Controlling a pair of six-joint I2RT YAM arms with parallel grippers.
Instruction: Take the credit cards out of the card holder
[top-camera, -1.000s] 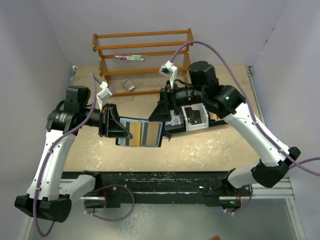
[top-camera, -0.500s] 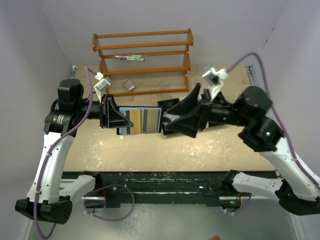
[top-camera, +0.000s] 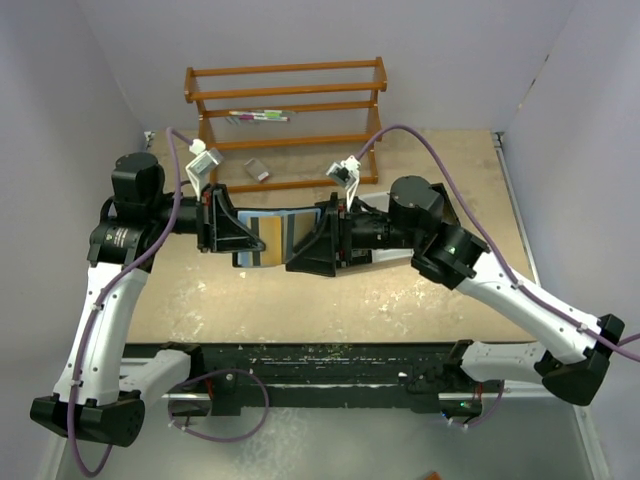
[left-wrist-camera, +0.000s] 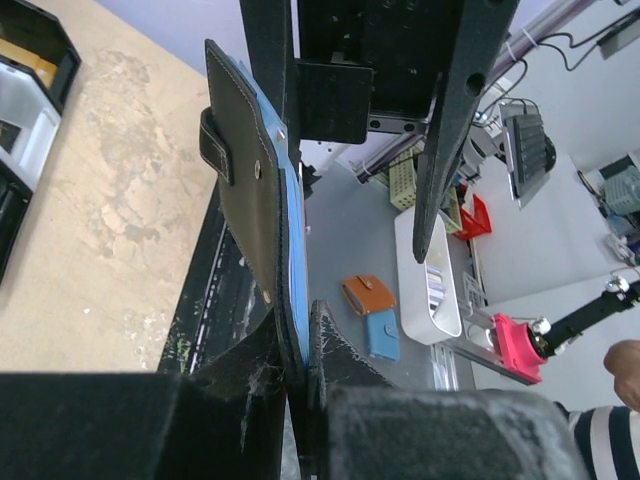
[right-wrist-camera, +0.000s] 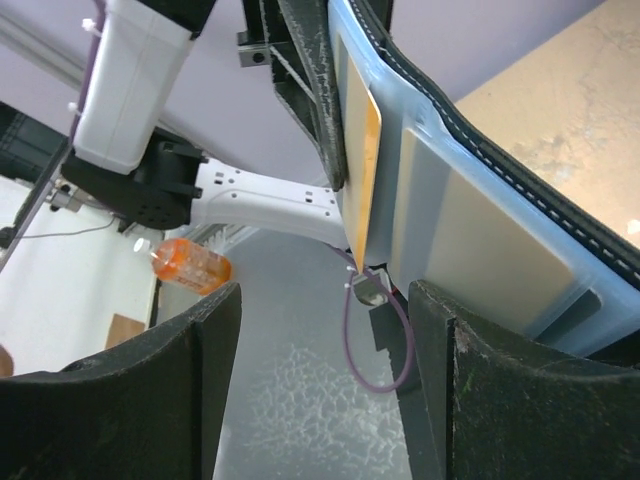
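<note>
My left gripper (top-camera: 240, 242) is shut on the left edge of the open black card holder (top-camera: 292, 222) and holds it above the table. Its blue-grey lining faces the camera, with orange-tan credit cards (top-camera: 268, 240) in the slots. In the left wrist view the card holder (left-wrist-camera: 250, 190) is edge-on, pinched between my fingers (left-wrist-camera: 335, 350). My right gripper (top-camera: 305, 242) is open at the holder's right half. In the right wrist view one orange card (right-wrist-camera: 368, 170) sticks out of the lining (right-wrist-camera: 470, 230), its corner just ahead of the open right gripper (right-wrist-camera: 325, 300).
A wooden rack (top-camera: 285, 110) stands at the back with pens (top-camera: 258, 117) on a shelf. A small grey-white block (top-camera: 257, 170) lies inside the rack, behind its lowest front bar. A black-and-white tray (left-wrist-camera: 25, 100) sits on the tan table, mostly hidden under my right arm.
My right arm swung out to the right, then came back left; its open gripper now sits at the card holder's right half. The left gripper has stayed shut on the holder.
</note>
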